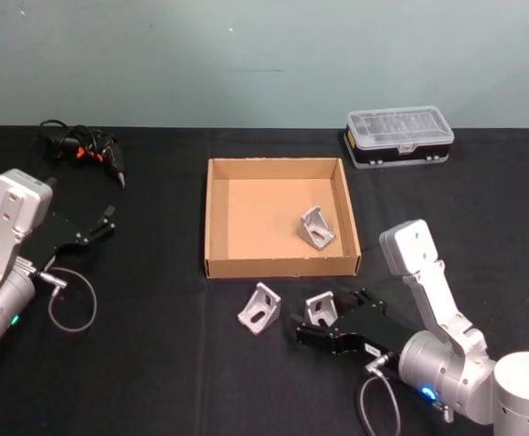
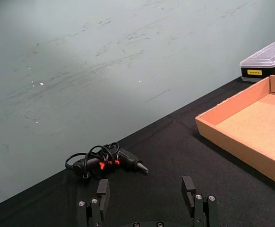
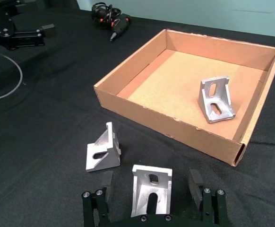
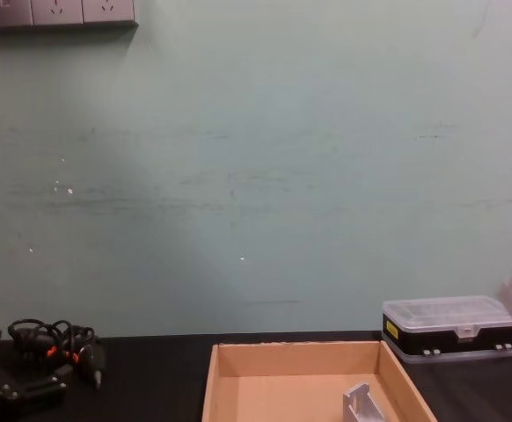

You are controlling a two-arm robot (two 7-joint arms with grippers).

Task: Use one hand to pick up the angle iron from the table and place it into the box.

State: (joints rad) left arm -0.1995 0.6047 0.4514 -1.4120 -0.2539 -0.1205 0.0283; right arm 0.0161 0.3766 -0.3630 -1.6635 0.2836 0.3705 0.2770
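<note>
The right gripper (image 1: pixel 326 318) sits low over the near part of the matte black table (image 1: pixel 155 363), just in front of the box (image 1: pixel 278 266). Its black fingers (image 3: pixel 194 182) are spread wide on either side of one angle iron (image 3: pixel 150 191). This is a cast, silver-grey bracket standing on the cloth, with a slotted face and triangular side webs. No finger is seen touching it.

A second bracket (image 1: pixel 259 309) of the same make stands just to its left on the table. A third bracket (image 1: pixel 316 227) rests inside the box towards its right wall. The box is a shallow tan cardboard tray with low straight walls and a raw corrugated edge.

The left gripper (image 1: pixel 101 222) hangs well to the left, its jaws wide apart and holding nothing. Beyond it, at the far left, lies a black glue gun (image 1: pixel 87 150) with orange marks and a coiled cord. At the far right stands a black plastic case (image 1: pixel 399 136) with a clear ribbed lid.
</note>
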